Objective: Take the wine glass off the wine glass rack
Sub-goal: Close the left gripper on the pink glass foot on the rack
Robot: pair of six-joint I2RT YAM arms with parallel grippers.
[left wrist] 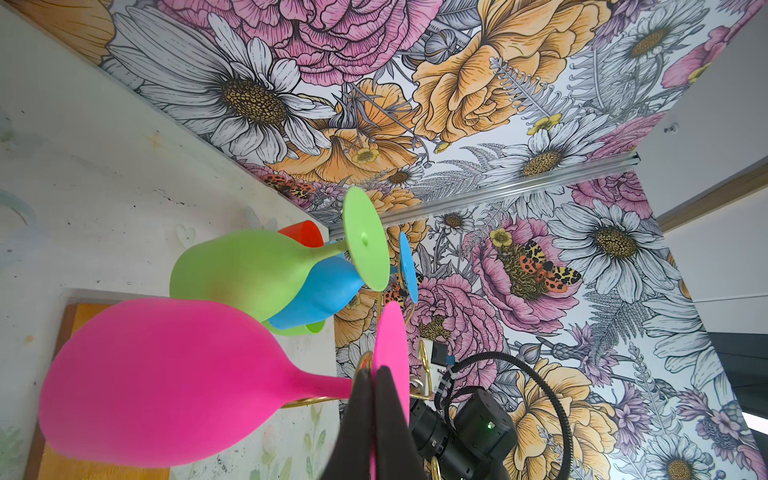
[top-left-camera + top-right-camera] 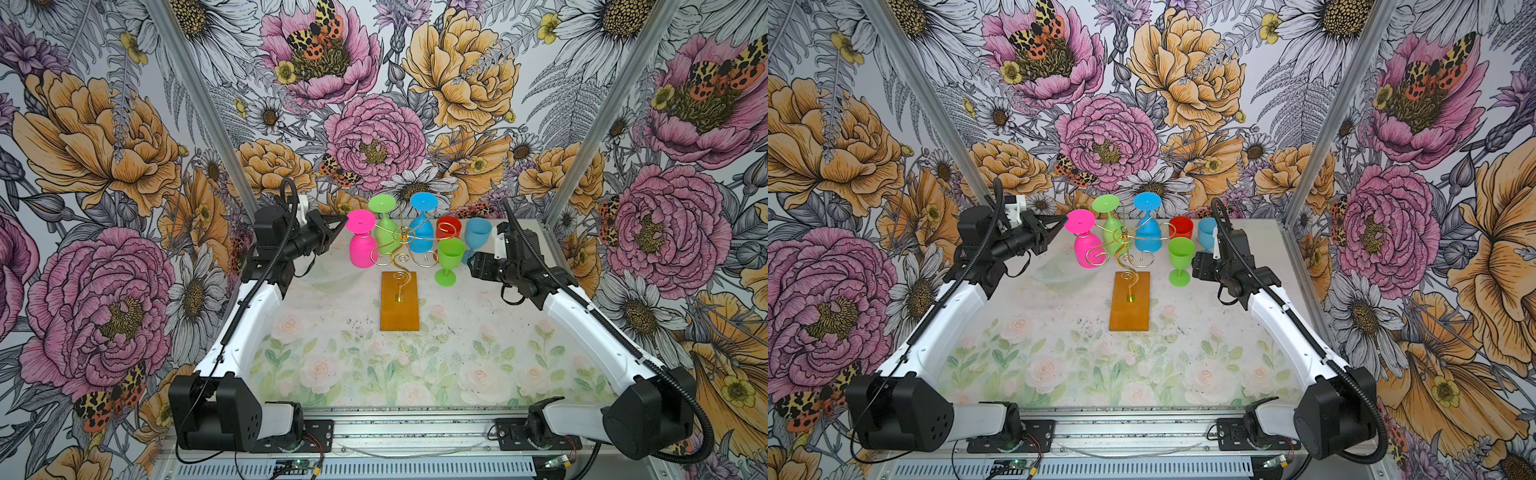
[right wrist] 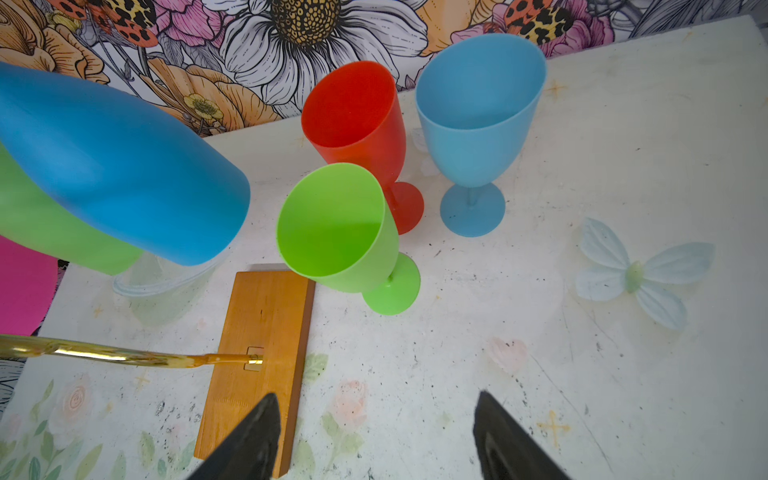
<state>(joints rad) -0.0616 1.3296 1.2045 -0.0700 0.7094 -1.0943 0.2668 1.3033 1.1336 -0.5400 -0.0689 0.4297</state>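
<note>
The wine glass rack (image 2: 405,243), gold wire on an amber base (image 2: 400,305), stands mid-table. Three glasses hang upside down on it: a pink wine glass (image 2: 362,251) on the left arm, a green one (image 2: 385,226) and a blue one (image 2: 422,235) behind. My left gripper (image 2: 344,218) is shut on the edge of the pink glass's round foot (image 1: 390,340). In the left wrist view the black fingers (image 1: 361,399) pinch that foot beside the gold wire. To the right of the rack my right gripper (image 2: 471,264) hangs open over bare table with nothing between its fingers (image 3: 257,432).
Three glasses stand upright to the right of the rack: green (image 2: 449,259), red (image 2: 448,226) and light blue (image 2: 477,237). A clear plastic dish (image 2: 324,276) lies left of the base. Floral walls close in the back and both sides.
</note>
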